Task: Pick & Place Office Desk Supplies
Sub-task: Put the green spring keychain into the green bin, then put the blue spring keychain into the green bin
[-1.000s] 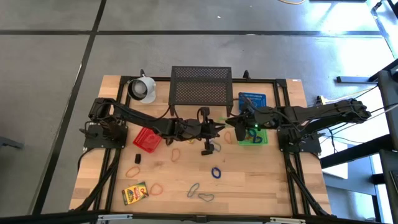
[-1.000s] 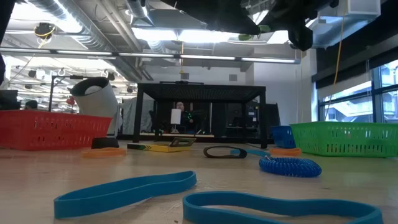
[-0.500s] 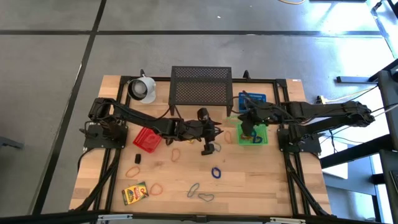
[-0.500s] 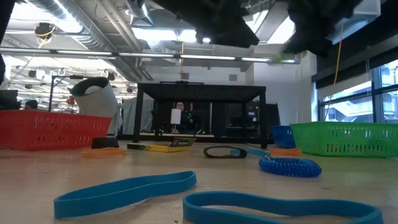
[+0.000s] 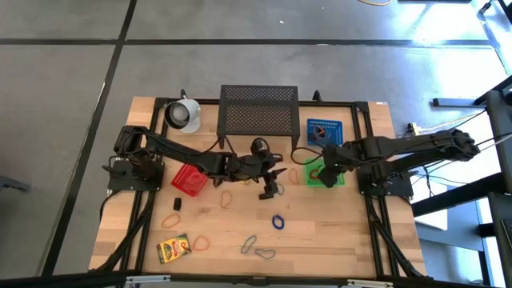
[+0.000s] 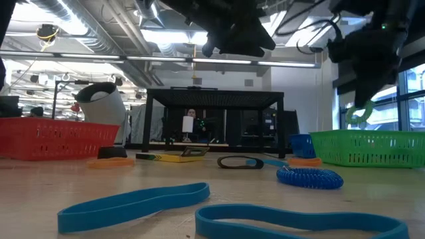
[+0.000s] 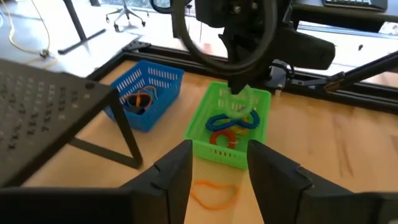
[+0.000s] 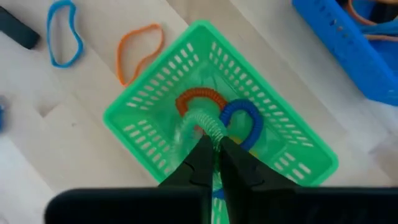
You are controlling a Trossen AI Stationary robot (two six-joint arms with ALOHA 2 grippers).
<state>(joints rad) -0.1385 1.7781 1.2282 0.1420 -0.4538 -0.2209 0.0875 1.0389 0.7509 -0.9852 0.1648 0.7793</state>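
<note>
My right gripper (image 8: pixel 217 154) hangs over the green mesh basket (image 5: pixel 334 179), shut on a pale green coil loop (image 8: pixel 200 127). In the low view that loop (image 6: pixel 358 114) dangles just above the basket's rim (image 6: pixel 372 136). An orange coil (image 8: pixel 198 98) and a blue coil (image 8: pixel 244 119) lie inside the basket. My left gripper (image 7: pixel 217 180) stands open and holds nothing, raised above mid-table (image 5: pixel 277 172) and facing the basket. A flat orange loop (image 7: pixel 214 193) lies on the wood between them. My right gripper pinches the green coil loop between its two fingertips at the loop's upper end (image 8: pixel 211 138). The fingers come from above, pointing steeply down. The loop hangs below them, lifted clear, over the inside of the green basket.
A blue basket (image 5: pixel 324 130) with loops sits beyond the green one. A black mesh shelf (image 5: pixel 258 110) and a white mug (image 5: pixel 184 114) stand at the far edge, and a red basket (image 5: pixel 190 178) at the left. More loops (image 5: pixel 278 222), a small black block (image 5: pixel 177 205) and a printed box (image 5: pixel 174 248) lie toward the near edge.
My left gripper has opened, rolled about its axis and let go of the green coil loop. My right gripper has carried the loop toward the table's right edge, tipped to point down, and sunk over the green basket.
</note>
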